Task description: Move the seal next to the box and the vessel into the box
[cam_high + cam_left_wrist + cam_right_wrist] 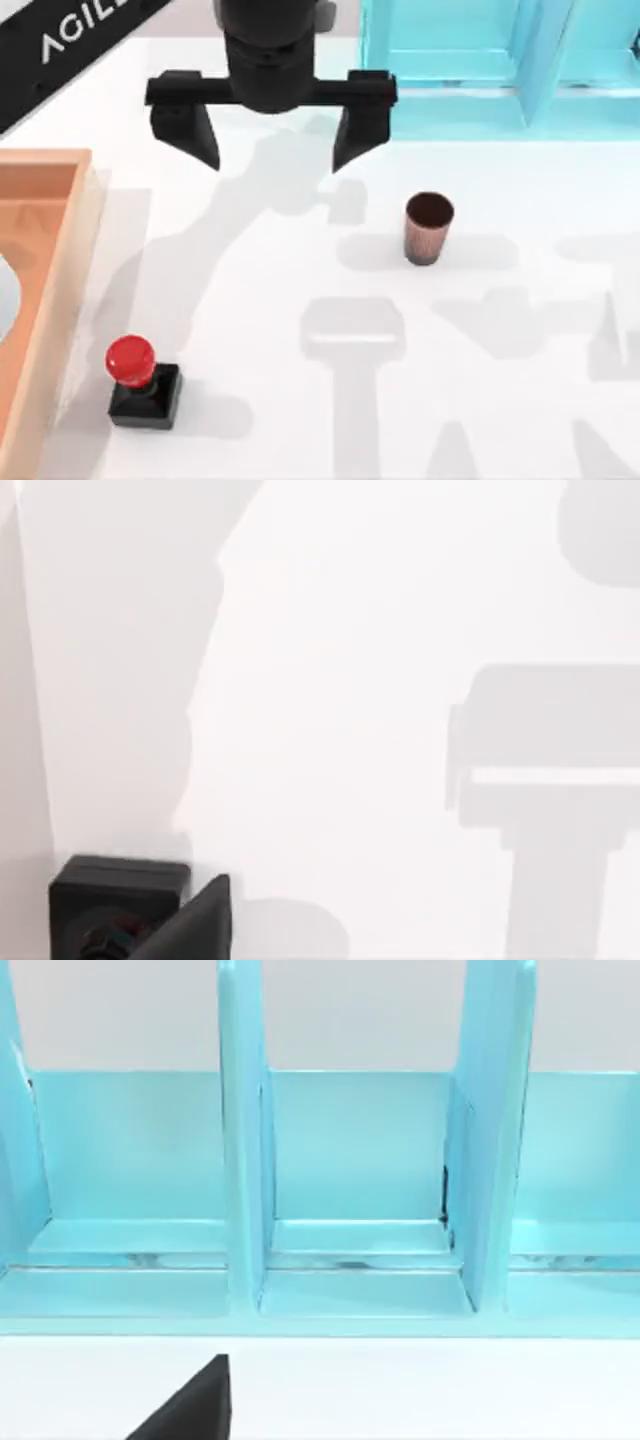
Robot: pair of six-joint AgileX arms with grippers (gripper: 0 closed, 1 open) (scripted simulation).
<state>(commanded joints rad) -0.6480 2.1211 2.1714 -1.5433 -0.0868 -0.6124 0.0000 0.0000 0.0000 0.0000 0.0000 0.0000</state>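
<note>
The seal [140, 378], a red knob on a black block, stands on the white table near the front left, just to the right of the box [45, 158] and apart from its rim. The copper-brown vessel [429, 228] stands upright on the table right of centre, outside the box. My left gripper [275, 160] hangs high over the back middle, fingers spread wide, open and holding nothing. In the left wrist view the seal's black base [110, 890] sits beside one of the fingers [195, 925]. One dark finger [190, 1405] of my right gripper shows in the right wrist view.
A cyan shelf-like frame [480, 60] stands along the back right, and the right wrist view faces its compartments [350, 1160]. The arms cast grey shadows on the table around the vessel. A black AgileX panel [70, 40] crosses the back left corner.
</note>
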